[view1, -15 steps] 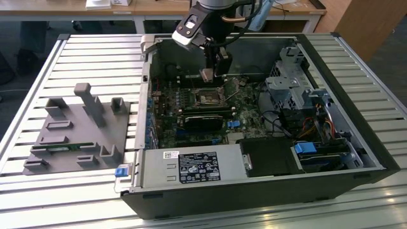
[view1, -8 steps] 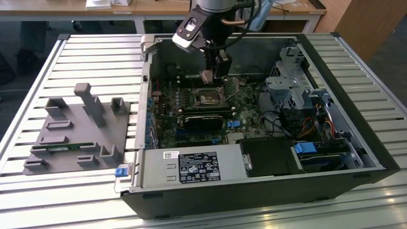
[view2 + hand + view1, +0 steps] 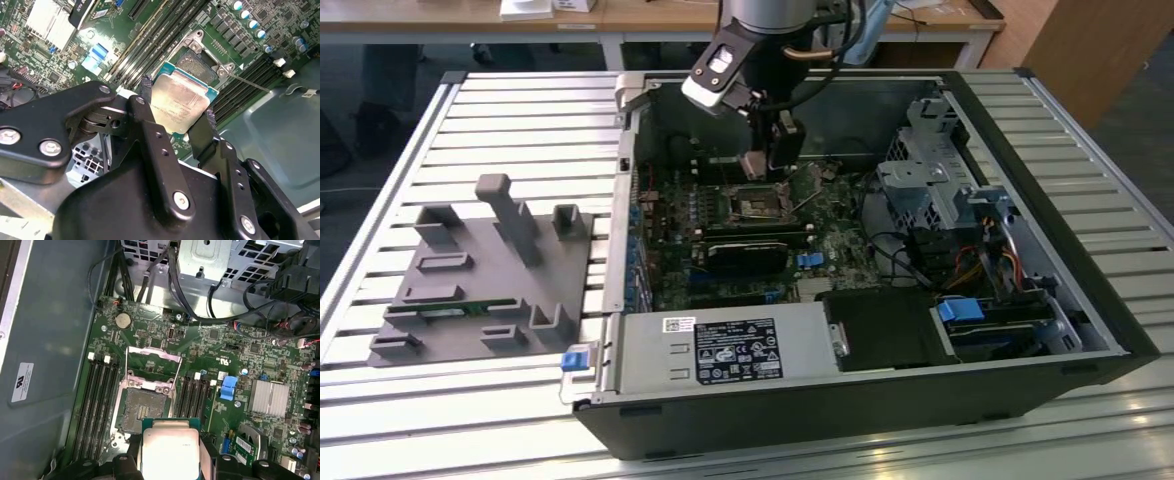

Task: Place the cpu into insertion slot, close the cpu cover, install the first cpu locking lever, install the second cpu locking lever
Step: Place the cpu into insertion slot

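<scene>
We log the gripper (image 3: 178, 101) clamped on the cpu (image 3: 182, 95) by two opposite edges, hanging above the board near the open insertion slot (image 3: 145, 407). We judge the chip light, stiff and fragile underneath, so edges only. The cpu cover (image 3: 151, 351) stands raised. Memory slots (image 3: 98, 407) flank the socket, with the case wall (image 3: 55, 315) close by.

Open computer case (image 3: 854, 415) on slatted worktop (image 3: 520, 110); grey fixture block (image 3: 467, 290) just beside the case; power supply (image 3: 720, 352) and drive cage (image 3: 927, 185) inside it.
</scene>
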Robot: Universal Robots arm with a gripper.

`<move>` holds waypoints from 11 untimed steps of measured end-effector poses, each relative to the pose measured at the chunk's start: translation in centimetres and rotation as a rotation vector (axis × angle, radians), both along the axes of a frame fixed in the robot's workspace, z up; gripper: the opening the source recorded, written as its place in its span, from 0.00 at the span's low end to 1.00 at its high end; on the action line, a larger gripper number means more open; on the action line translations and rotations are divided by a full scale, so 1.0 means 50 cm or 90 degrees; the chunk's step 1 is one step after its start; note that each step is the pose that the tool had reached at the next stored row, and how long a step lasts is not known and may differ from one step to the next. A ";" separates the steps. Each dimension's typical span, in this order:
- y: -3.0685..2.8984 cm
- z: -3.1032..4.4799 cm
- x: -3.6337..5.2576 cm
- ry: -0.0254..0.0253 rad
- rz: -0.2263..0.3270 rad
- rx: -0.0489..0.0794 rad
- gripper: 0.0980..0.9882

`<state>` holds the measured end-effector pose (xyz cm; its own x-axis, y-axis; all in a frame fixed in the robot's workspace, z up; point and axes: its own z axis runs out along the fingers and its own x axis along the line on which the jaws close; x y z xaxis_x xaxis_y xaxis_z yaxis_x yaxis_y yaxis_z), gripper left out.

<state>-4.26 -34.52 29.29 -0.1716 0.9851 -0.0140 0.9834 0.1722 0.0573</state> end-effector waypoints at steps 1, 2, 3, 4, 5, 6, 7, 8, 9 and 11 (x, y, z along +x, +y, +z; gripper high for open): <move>0.000 -0.002 0.000 0.0000 0.000 -0.001 0.50; 0.000 -0.004 0.000 0.0000 0.000 -0.002 0.50; 0.000 -0.007 0.000 0.0000 0.000 -0.004 0.50; 0.000 -0.009 0.000 0.0000 0.000 -0.005 0.50; 0.000 -0.011 0.000 0.0000 0.000 -0.006 0.50; 0.000 -0.013 0.000 0.0000 0.000 -0.006 0.50; 0.000 -0.013 0.000 0.0001 0.000 -0.006 0.50; 0.000 -0.014 0.000 0.0001 0.000 -0.006 0.50; 0.000 -0.014 0.000 -0.0002 0.000 -0.006 0.50; 0.000 -0.015 0.000 -0.0003 -0.006 -0.007 0.50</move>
<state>-4.26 -34.51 28.54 -0.1631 0.9863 -0.0243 0.9848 0.1642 0.0560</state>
